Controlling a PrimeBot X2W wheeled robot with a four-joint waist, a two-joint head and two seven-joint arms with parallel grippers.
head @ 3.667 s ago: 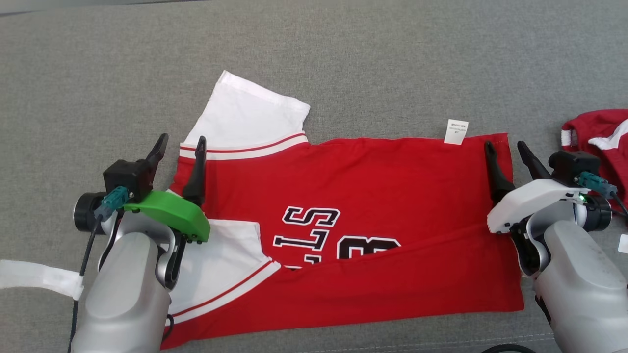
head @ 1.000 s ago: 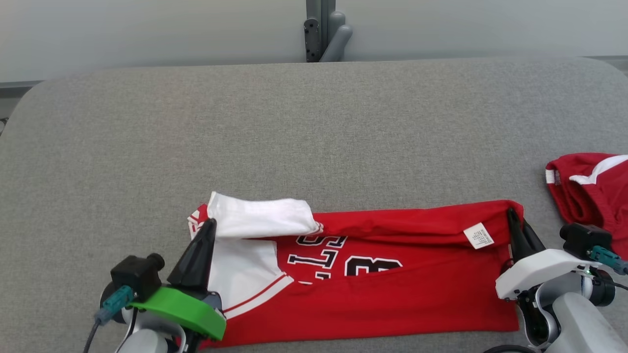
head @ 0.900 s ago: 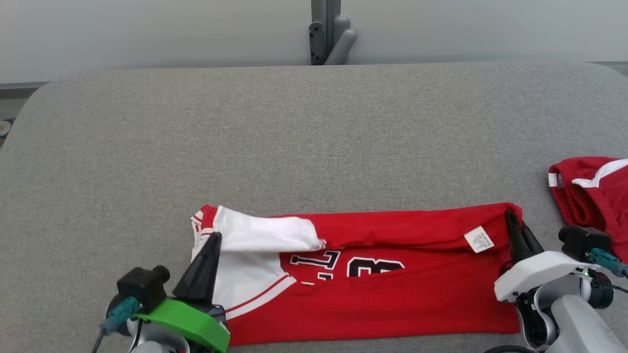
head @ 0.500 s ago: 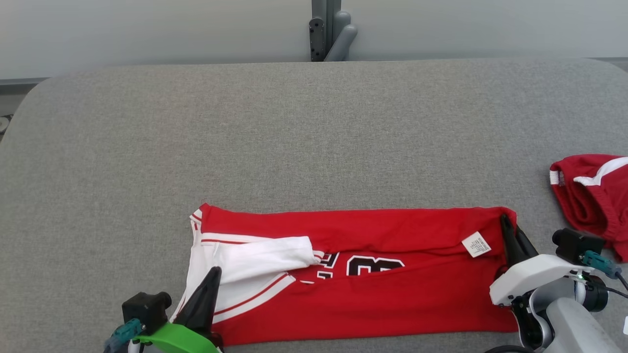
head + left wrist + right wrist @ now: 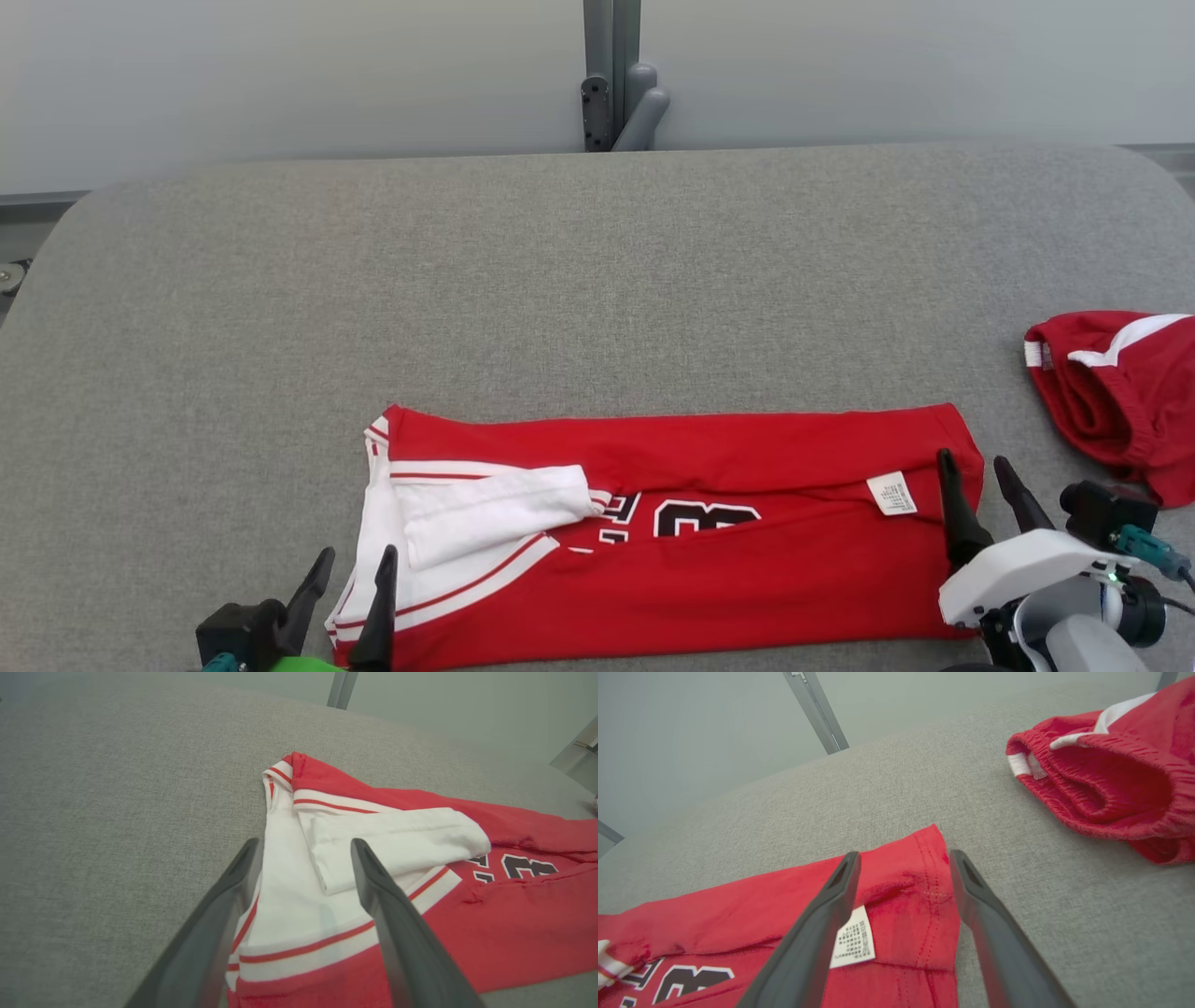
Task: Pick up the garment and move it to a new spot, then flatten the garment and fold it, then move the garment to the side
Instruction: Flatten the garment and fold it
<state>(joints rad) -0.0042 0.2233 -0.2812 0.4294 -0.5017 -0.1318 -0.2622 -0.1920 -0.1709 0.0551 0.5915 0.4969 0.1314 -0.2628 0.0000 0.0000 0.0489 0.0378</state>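
The red garment (image 5: 709, 560) lies sideways on the bench (image 5: 597, 280). The left gripper (image 5: 357, 555) is at its white end, the right gripper (image 5: 973, 459) at its tag end, all fingers (image 5: 952, 509) apart, empty.

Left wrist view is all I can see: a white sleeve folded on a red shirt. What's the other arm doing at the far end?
Observer: The right gripper is open over the far corner of the jersey, with no cloth pinched between its fingers.
Operator: Is anything stuck on that end?
Observer: A white tag lies on the red cloth beside those fingers.
Operator: Is the shirt all alone there?
Observer: No. A second red garment with white trim lies to the right of the jersey, apart from it.
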